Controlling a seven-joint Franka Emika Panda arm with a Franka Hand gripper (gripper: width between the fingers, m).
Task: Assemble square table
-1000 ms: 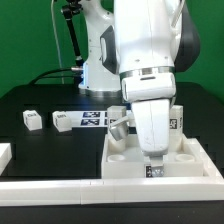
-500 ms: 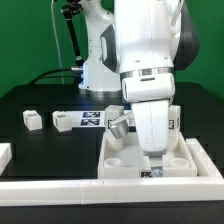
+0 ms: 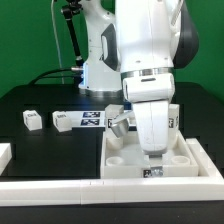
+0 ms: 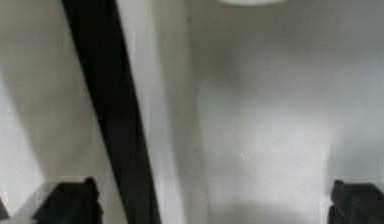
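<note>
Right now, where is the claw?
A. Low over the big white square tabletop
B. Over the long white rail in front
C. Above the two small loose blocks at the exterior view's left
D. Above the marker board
A: the claw hangs low over the tabletop, jaws wide with nothing between them, while the marker board lies farther toward the exterior view's left.

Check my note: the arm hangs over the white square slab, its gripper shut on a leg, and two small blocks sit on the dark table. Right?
Not quite. The gripper is open and holds nothing: the wrist view shows its fingers wide apart over the bare slab. The arm does hang over the slab, and two small blocks sit on the dark table.
</note>
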